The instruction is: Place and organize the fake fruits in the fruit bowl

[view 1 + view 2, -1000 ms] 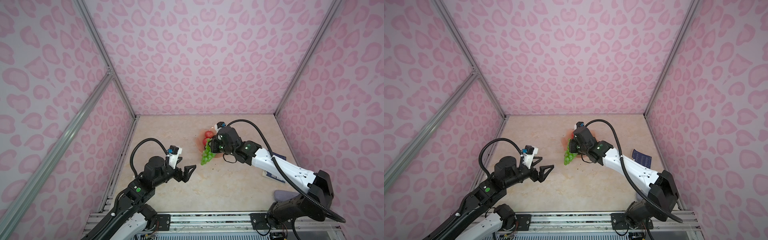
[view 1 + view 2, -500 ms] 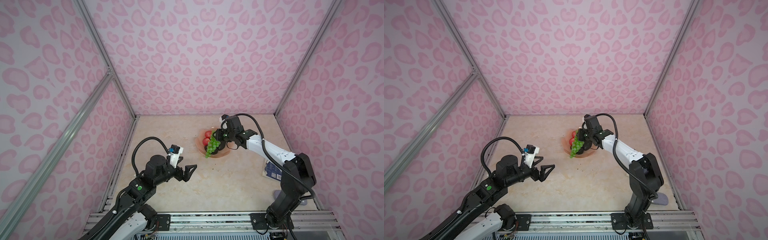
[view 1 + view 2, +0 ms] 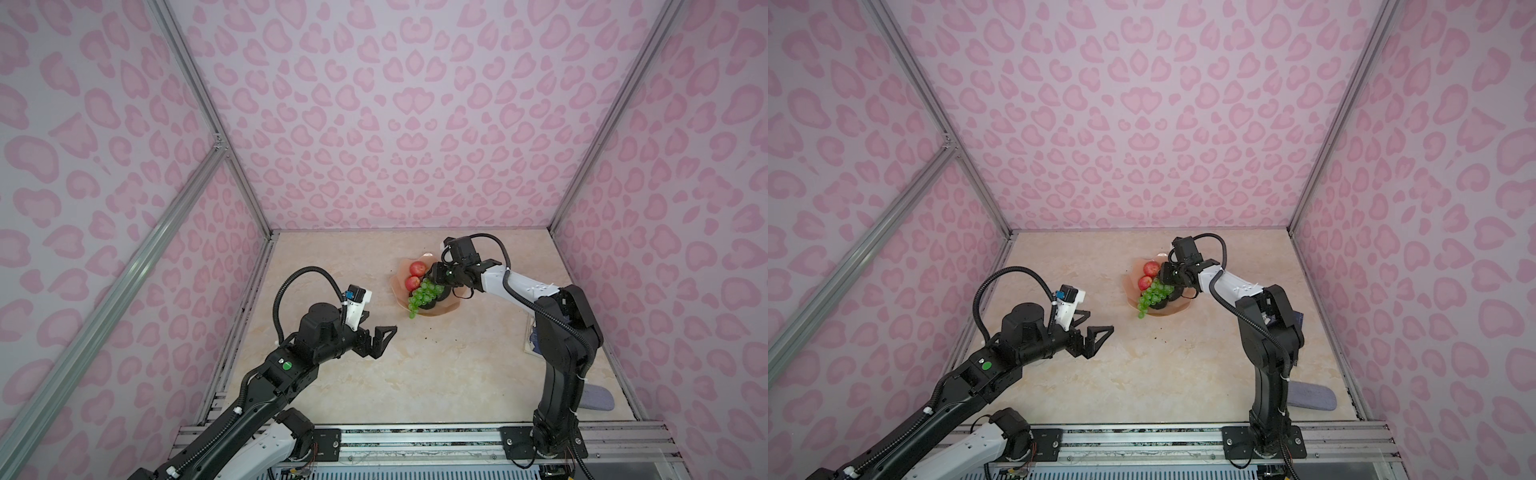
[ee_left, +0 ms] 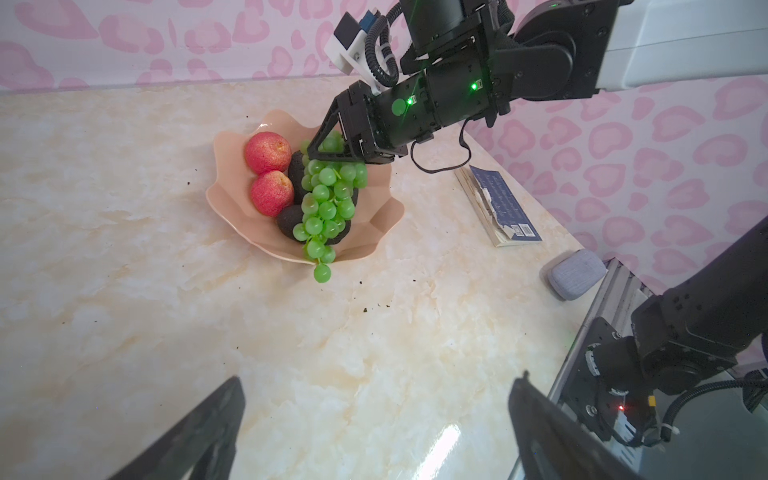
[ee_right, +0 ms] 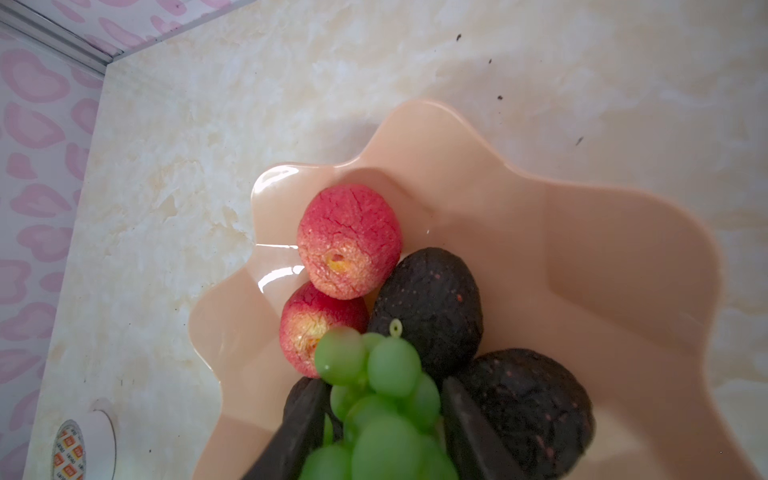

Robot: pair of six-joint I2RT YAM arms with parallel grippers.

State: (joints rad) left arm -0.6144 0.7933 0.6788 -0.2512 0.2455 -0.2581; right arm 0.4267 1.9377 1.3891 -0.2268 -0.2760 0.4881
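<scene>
Left wrist view: where's the grape bunch (image 4: 328, 199)?
— In the fruit bowl (image 4: 227, 143), draped over the avocados (image 4: 287, 220) beside two apples (image 4: 268, 151); one grape overhangs the rim.
— Grippers?
— Right gripper (image 5: 382, 395) straddles the bunch's top; gripping or released, can't tell. Left gripper (image 4: 378, 378) gapes wide above the bench (image 4: 124, 291).

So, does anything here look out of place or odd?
Yes. The green grapes drape over the rim of the fruit bowl, and the lowest grape dangles outside it. The cover of the blue booklet also looks torn.
</scene>
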